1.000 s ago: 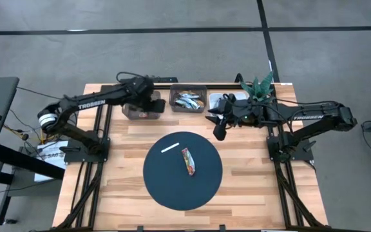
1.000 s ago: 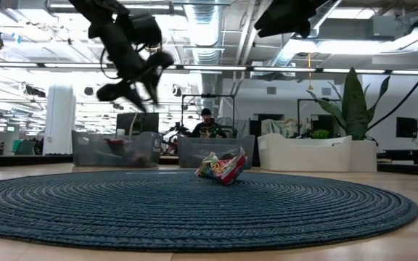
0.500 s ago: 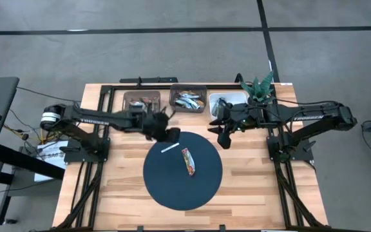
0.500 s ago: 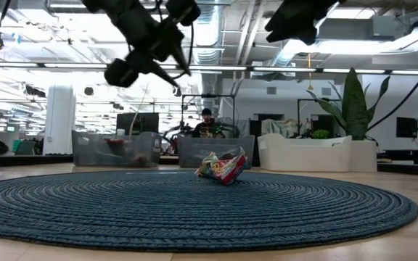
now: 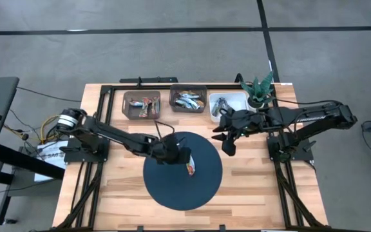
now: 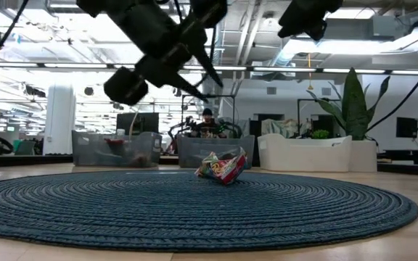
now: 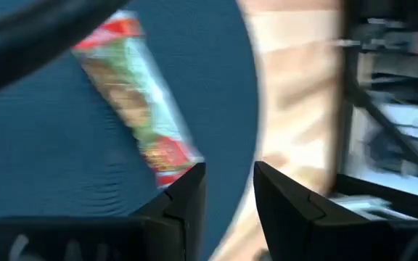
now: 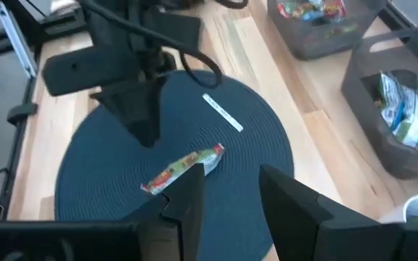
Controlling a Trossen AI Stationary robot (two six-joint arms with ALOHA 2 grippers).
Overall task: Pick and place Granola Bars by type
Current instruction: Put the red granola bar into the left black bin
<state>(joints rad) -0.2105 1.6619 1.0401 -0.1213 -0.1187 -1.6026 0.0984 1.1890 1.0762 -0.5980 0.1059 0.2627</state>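
One granola bar (image 5: 190, 164), in a red, green and white wrapper, lies flat on the round dark-blue mat (image 5: 172, 187). It also shows in the low view (image 6: 221, 167), the left wrist view (image 7: 135, 98) and the right wrist view (image 8: 183, 168). My left gripper (image 5: 183, 156) hangs open above the mat, just left of the bar and clear of it (image 7: 229, 190). My right gripper (image 5: 227, 145) is open and hovers just off the mat's far right edge (image 8: 227, 196). More bars fill the three bins.
Three bins stand along the far edge: left (image 5: 142, 104), middle (image 5: 189, 101), and a white right one (image 5: 227, 103). A potted plant (image 5: 259, 90) sits at the far right corner. A thin white strip (image 8: 223, 114) lies on the mat. Bare wood surrounds the mat.
My left arm has swung from over the left bin at the far edge toward the near right, out over the mat, and now stands beside the bar. My right gripper has drifted a little toward the near edge. The bar has not moved.
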